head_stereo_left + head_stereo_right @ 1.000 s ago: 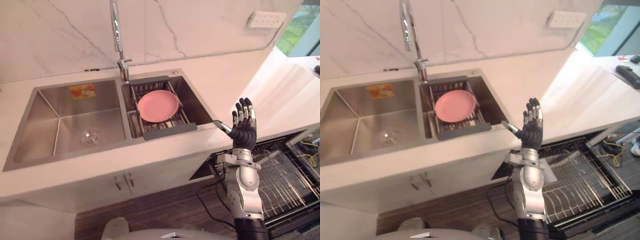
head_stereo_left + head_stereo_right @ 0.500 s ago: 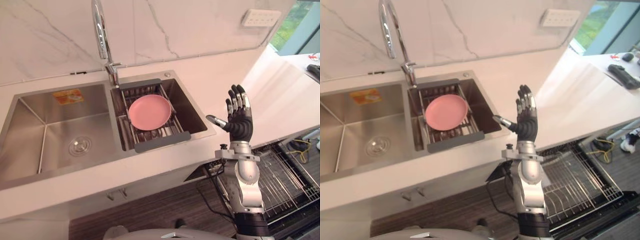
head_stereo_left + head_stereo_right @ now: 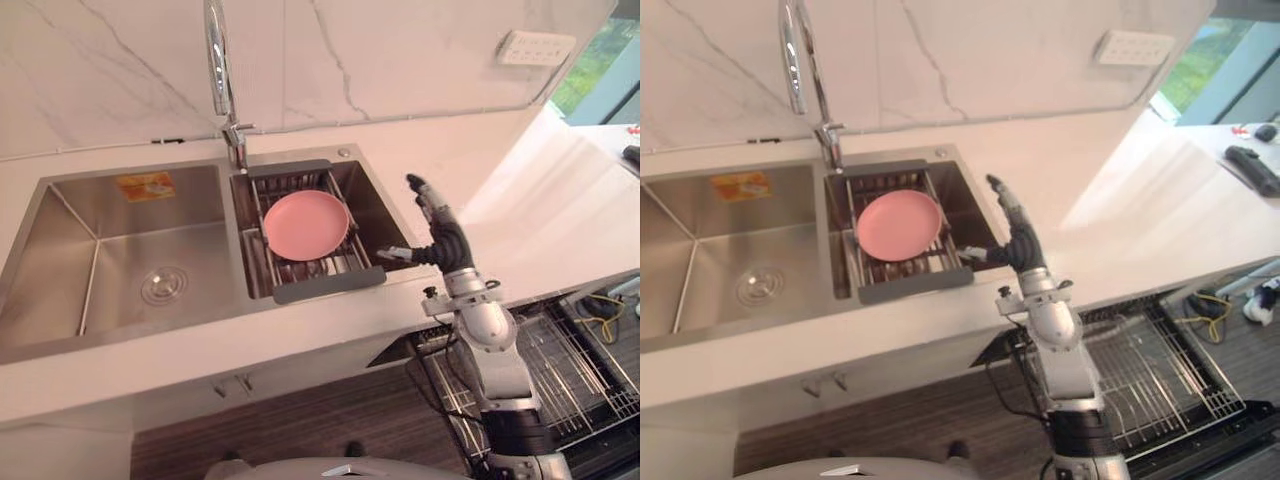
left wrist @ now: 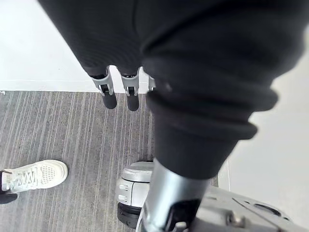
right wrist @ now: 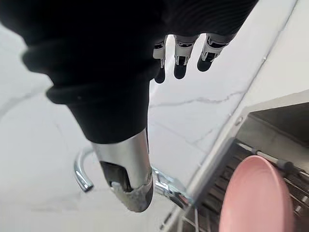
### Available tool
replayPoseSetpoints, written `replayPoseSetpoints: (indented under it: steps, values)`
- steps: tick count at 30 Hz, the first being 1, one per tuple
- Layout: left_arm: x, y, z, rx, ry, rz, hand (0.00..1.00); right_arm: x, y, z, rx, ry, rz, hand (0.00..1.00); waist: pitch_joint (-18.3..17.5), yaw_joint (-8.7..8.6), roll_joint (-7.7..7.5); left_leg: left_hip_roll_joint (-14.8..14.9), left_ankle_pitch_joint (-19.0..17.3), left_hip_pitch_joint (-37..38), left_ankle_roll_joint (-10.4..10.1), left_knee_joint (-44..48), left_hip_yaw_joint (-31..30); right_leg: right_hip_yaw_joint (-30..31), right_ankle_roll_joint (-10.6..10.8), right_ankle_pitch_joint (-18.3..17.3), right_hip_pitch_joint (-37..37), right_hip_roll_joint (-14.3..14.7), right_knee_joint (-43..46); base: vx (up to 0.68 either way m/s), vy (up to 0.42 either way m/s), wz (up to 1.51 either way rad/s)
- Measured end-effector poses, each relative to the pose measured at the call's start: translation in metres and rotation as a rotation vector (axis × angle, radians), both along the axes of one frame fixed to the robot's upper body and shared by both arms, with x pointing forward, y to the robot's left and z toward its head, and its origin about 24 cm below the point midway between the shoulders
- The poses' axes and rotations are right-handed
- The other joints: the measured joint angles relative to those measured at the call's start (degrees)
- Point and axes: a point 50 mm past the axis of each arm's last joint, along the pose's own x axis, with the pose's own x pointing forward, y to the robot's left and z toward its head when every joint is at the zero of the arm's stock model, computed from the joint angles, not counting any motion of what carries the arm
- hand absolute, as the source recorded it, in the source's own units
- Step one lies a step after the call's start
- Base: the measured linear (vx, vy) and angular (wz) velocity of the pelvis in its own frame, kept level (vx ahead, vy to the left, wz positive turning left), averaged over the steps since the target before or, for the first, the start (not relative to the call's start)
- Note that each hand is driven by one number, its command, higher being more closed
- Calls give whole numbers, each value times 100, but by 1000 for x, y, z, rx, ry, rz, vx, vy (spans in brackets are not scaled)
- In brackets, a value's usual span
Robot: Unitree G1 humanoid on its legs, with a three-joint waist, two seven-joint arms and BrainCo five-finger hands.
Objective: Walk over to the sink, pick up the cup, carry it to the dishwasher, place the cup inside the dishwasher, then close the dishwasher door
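Note:
My right hand (image 3: 443,244) hangs open over the counter's edge beside the right basin, its straight fingers (image 5: 180,61) leaning toward the sink. A round pink plate (image 3: 305,222) lies on a grey drain rack (image 3: 330,283) in that right basin, a little to the left of the hand. The dishwasher (image 3: 1160,372) stands open at the lower right, with its wire rack pulled out below the counter. In the left wrist view my left hand (image 4: 118,94) hangs down over the wooden floor with relaxed fingers and holds nothing.
A tall chrome faucet (image 3: 221,75) rises behind the divide between the basins. The left steel basin (image 3: 130,250) has a drain in its floor. White counter (image 3: 560,210) runs off to the right. A person's white shoe (image 4: 34,175) stands on the floor.
My right hand has tipped from upright to leaning forward and left, nearer the right basin. The whole view has shifted slightly as the camera moved.

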Motion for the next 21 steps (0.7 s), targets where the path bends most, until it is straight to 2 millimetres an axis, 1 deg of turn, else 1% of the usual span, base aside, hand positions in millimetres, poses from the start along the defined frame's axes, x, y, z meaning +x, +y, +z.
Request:
replayPoseSetpoints:
  steps: [1,2,5,6,7,9,11,12,13,15,17,21]
  values:
    - [0,0,0,-1,1,-1,0,5,0,-1,-33,13,0,0,-3,8,-4,-5,14,-9,2,-7,-9,-31,-2,15,2,-3,-13,-55,-9,10]
    - [1,0,0,-3,3,-1,0,16,0,-4,-115,42,-8,0,-10,65,-5,-24,79,-17,20,-74,-34,-60,1,46,1,-11,-41,-71,-13,12]
    - [4,0,0,-5,4,-2,0,33,-3,-11,-212,105,-31,0,-13,128,-9,-48,161,-89,29,-99,-195,-223,1,57,17,-32,-41,-80,-18,28]
    - [7,0,0,-7,-2,7,0,39,-6,-16,-254,135,-47,0,-14,208,-10,-54,191,-110,32,-99,-245,-260,2,64,21,-37,-41,-73,-19,30]
    - [7,1,0,-9,-6,14,0,43,-7,-19,-290,154,-52,0,-14,235,-8,-62,224,-144,39,-100,-332,-350,2,66,53,-45,-41,-73,-19,32]
    - [7,2,1,-9,-5,24,0,49,-6,-24,-339,179,-59,0,-14,245,-9,-70,273,-188,43,-104,-452,-479,2,67,95,-55,-42,-71,-19,35]
    - [8,2,1,-9,-9,26,0,56,-6,-32,-405,211,-69,0,-14,298,-8,-75,305,-205,48,-111,-505,-534,-3,75,116,-60,-42,-94,-15,18]
    - [9,2,1,-12,-14,32,0,58,-7,-38,-448,235,-78,0,-13,363,-6,-79,327,-213,49,-137,-518,-540,-6,88,113,-62,-42,-91,-9,11]
    - [10,2,1,-14,-17,36,0,59,-10,-44,-482,249,-100,0,-14,391,-6,-94,360,-254,60,-138,-596,-613,-6,92,118,-76,-42,-90,-9,21]
    - [10,2,1,-16,-15,42,0,62,-15,-50,-547,263,-132,0,-10,376,-1,-123,412,-324,78,-141,-715,-744,3,102,137,-106,-43,-78,-3,35]
    - [11,2,2,-17,-18,42,0,67,-21,-53,-633,262,-170,0,1,413,17,-150,440,-347,90,-142,-808,-833,8,106,181,-128,-44,-78,3,25]
    - [13,2,2,-21,-23,49,0,72,-19,-55,-741,230,-178,0,11,510,30,-157,478,-386,97,-145,-867,-888,4,112,184,-132,-44,-60,-2,9]
